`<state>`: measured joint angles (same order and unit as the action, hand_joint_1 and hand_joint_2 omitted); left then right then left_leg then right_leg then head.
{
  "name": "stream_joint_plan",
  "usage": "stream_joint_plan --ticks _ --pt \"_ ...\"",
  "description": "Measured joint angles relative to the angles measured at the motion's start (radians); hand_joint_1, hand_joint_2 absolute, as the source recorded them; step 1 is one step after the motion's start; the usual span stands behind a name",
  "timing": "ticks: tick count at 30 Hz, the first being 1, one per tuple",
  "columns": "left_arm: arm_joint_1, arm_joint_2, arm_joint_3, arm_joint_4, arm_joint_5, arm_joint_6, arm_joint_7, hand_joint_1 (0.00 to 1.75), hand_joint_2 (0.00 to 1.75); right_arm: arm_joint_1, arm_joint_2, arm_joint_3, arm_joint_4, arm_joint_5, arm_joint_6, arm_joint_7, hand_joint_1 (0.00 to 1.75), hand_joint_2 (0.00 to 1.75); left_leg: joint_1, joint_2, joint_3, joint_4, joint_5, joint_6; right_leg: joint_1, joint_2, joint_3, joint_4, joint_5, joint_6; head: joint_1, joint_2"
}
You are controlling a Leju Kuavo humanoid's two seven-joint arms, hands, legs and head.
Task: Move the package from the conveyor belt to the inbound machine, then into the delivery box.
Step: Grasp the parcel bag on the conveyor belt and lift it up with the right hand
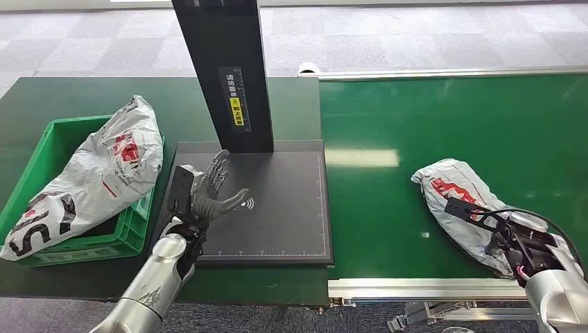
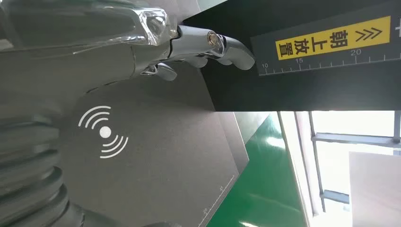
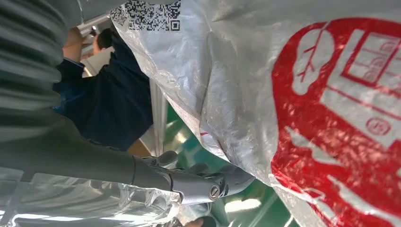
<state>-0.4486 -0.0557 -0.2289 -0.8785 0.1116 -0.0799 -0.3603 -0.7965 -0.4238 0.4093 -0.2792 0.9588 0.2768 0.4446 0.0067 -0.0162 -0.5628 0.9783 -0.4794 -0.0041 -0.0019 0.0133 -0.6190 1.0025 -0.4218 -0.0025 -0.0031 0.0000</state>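
Looking at where this stands, I'd say it's right at the start of a cycle. The package (image 1: 461, 208) lies on the green conveyor belt (image 1: 451, 125), near the belt's front edge, so neither the inbound machine step nor the box step is done for it. The right hand (image 1: 509, 243) is at the package's near end, touching it or very nearly. In the right wrist view the crinkly plastic and its red print sit right against the hand, thumb alongside it, but I honestly can't tell whether the fingers have closed on it or are just resting there.

The left hand (image 1: 208, 191) hovers over the inbound machine's black scan plate (image 1: 277, 208), fingers spread, holding nothing. The green delivery box (image 1: 48, 139) at the left already has another bag (image 1: 97, 173) in it, flopping over the rim.

Room-wise: the belt between the package and the plate is bare, so the sideways path looks easy. Things to watch are the belt's metal front rail (image 1: 430, 288) just beside the bag, the black post (image 1: 225, 69) rising from the back of the plate, and the left hand parked over the plate. The box looks pretty full, so fitting a second bag could be tight.
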Motion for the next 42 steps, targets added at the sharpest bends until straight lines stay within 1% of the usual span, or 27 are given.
stream_joint_plan --ticks 2,3,6,7,11,17,20,26,32,42 --pt "0.0 -0.001 0.0 0.0 -0.001 -0.001 0.0 0.0 1.75 0.002 -0.003 -0.004 0.002 -0.005 0.013 -0.001 0.0 1.75 0.0 0.0 0.0 0.0 0.0 0.0 0.0 0.0 0.0 0.0 0.0 0.0 0.0 0.0" --pt "-0.001 -0.003 0.0 0.0 -0.001 -0.002 0.0 0.0 1.75 0.003 -0.006 -0.009 0.004 -0.008 0.023 -0.002 0.1 1.75 0.0 0.0 0.0 0.0 0.0 0.0 0.0 0.0 0.0 0.0 0.0 0.0 0.0 0.0" --pt "-0.002 -0.007 0.0 0.0 -0.003 -0.002 0.0 0.0 1.75 0.007 -0.011 -0.021 0.009 -0.014 0.035 -0.007 1.4 1.75 0.0 0.0 0.0 0.0 0.0 0.0 0.0 0.0 0.0 0.0 0.0 0.0 0.0 0.0" --pt "-0.002 -0.008 0.0 0.0 -0.005 -0.003 0.0 0.0 1.75 0.007 -0.012 -0.023 0.011 -0.015 0.038 -0.01 1.74 1.75 0.0 0.0 0.0 0.0 0.0 0.0 0.0 0.0 0.0 0.0 0.0 0.0 0.0 0.0" --pt "-0.006 -0.011 0.0 0.004 -0.012 -0.004 0.0 0.0 1.75 0.01 -0.014 -0.039 0.014 -0.027 0.053 -0.032 1.75 1.75 0.0 0.0 0.0 0.0 0.0 0.0 0.0 0.0 0.0 0.0 0.0 0.0 0.0 0.0" --pt "-0.02 -0.016 0.0 0.02 -0.016 -0.011 0.0 0.0 1.75 0.01 -0.016 -0.075 0.014 -0.045 0.08 -0.102 1.75 1.75 0.0 0.0 0.0 0.0 0.0 0.0 0.0 0.0 0.0 0.0 0.0 0.0 0.0 0.0" --pt "-0.023 -0.017 0.0 0.02 -0.017 -0.011 -0.001 0.0 1.75 0.01 -0.018 -0.088 0.014 -0.049 0.092 -0.123 1.75 1.75 0.0 0.0 0.0 0.0 0.0 0.0 0.0 0.0 0.0 0.0 0.0 0.0 0.0 0.0" --pt "-0.025 -0.017 0.0 0.021 -0.018 -0.011 -0.001 0.0 1.75 0.012 -0.018 -0.096 0.014 -0.05 0.093 -0.139 1.75 1.75 0.0 0.0 0.0 0.0 0.0 0.0 0.0 0.0 0.0 0.0 0.0 0.0 0.0 0.0" --pt "-0.025 -0.017 0.0 0.021 -0.018 -0.011 -0.001 0.0 1.75 0.016 -0.014 -0.1 0.014 -0.044 0.075 -0.157 1.75 1.75 0.0 0.0 0.0 0.0 0.0 0.0 0.0 0.0 0.0 0.0 0.0 0.0 0.0 0.0" --pt "-0.025 -0.017 0.0 0.02 -0.018 -0.011 -0.001 0.0 1.75 0.017 -0.009 -0.101 0.014 -0.044 0.074 -0.158 1.75 1.75 0.0 0.0 0.0 0.0 0.0 0.0 0.0 0.0 0.0 0.0 0.0 0.0 0.0 0.0"
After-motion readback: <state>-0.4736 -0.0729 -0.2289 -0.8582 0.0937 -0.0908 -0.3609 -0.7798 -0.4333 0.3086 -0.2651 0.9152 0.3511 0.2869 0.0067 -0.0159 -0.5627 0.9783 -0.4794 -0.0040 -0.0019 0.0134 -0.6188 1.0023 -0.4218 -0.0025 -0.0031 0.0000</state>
